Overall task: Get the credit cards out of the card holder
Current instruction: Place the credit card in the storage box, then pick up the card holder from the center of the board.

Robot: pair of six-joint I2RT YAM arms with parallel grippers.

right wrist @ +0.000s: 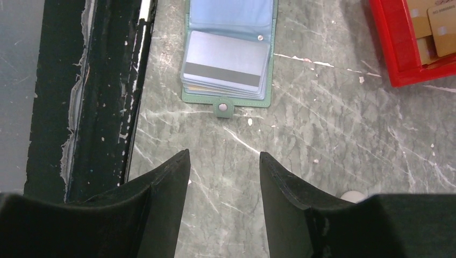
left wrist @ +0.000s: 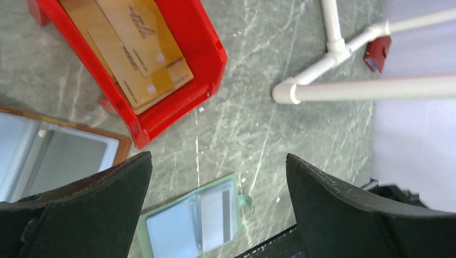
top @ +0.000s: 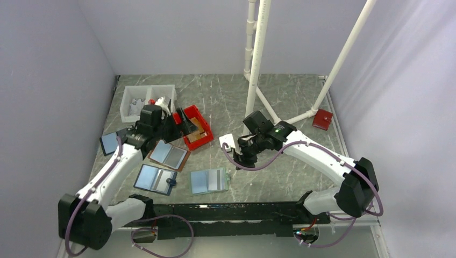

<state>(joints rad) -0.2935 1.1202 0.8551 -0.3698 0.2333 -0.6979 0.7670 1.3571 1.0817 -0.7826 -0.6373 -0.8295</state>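
1. The card holder (top: pixel 209 181) lies open and flat on the desk (top: pixel 279 177), near the middle and close to the black strip (top: pixel 231 212) along the near edge.
2. A pale card (right wrist: pixel 226 67) with a dark stripe sits in the pocket panel on its tab side, on top of a small stack of pockets.
3. Tan credit cards (left wrist: pixel 142 48) lie overlapping in the red bin (top: pixel 200 144), which stands farther back and to the left of the card holder.
4. The left end effector (left wrist: pixel 219 157) hangs over the desk just beside the red bin, released, jaws wide apart with nothing between them.
5. The right end effector (right wrist: pixel 224 156) hovers to the right of the card holder's tab, jaws partly apart and empty, not touching it.
6. A navy-edged folder (top: pixel 156 179) lies just left of the card holder. A brown-edged folder (top: pixel 168 155) lies behind that one, close to the red bin.
7. Another blue folder (top: pixel 110 142) lies at the far left, partly under the left arm.
8. A white bin (top: pixel 129 99) stands at the far left corner.
9. A white pipe frame (top: pixel 258 59) rises behind the right arm, with a small red wallet (top: pixel 322 119) by its right foot.
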